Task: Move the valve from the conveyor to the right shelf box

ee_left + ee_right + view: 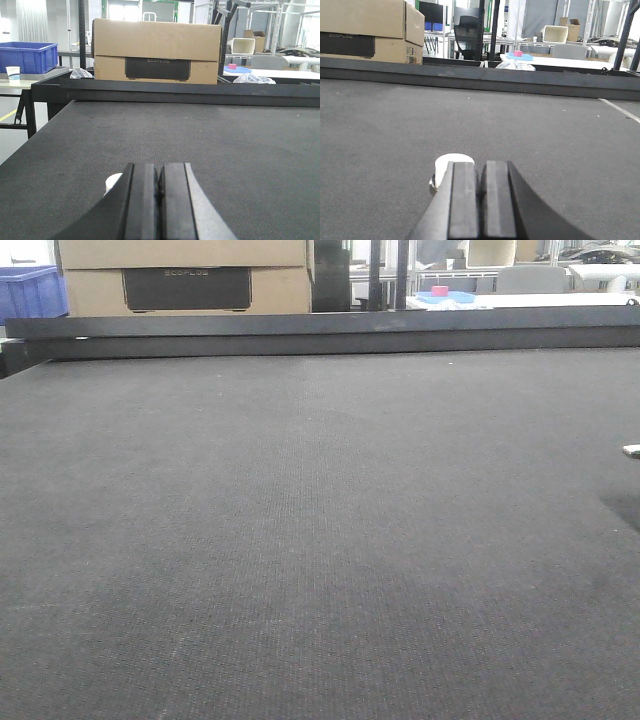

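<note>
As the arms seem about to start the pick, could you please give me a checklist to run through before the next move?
1. Valve located: ok. It shows white and round-topped just beyond the fingers in both wrist views.
2. Left gripper open for a grasp: not ok. It is shut, with nothing between the fingers.
3. Right gripper open for a grasp: not ok. It is shut likewise.
4. Grippers low over the conveyor: ok. Both wrist views look along it from just above.
5. Shelf box in view: not ok. No view shows it.
</note>
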{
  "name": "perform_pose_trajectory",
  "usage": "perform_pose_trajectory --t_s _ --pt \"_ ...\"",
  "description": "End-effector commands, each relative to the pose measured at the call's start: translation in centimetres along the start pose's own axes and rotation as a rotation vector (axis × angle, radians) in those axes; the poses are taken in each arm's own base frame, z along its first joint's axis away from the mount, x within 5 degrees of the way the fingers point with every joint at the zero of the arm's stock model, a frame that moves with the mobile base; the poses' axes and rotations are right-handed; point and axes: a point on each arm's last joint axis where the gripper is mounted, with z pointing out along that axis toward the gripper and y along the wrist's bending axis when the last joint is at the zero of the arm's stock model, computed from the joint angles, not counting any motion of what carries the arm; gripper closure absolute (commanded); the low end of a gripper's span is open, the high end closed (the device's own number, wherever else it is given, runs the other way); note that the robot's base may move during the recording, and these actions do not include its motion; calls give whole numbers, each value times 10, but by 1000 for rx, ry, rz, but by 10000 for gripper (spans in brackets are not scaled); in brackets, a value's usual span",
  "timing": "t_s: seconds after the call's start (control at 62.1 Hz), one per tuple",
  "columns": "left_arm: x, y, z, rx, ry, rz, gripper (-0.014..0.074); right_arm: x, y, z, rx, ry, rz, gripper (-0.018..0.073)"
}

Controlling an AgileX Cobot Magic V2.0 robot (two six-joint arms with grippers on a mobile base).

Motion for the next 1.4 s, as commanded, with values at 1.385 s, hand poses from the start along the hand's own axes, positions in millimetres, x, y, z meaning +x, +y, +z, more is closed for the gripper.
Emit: perform_pose_trajectory --t_s 1.385 --pt "-92 0 -18 -10 -33 -21 707 -79 2 -17 -37 -80 88 721"
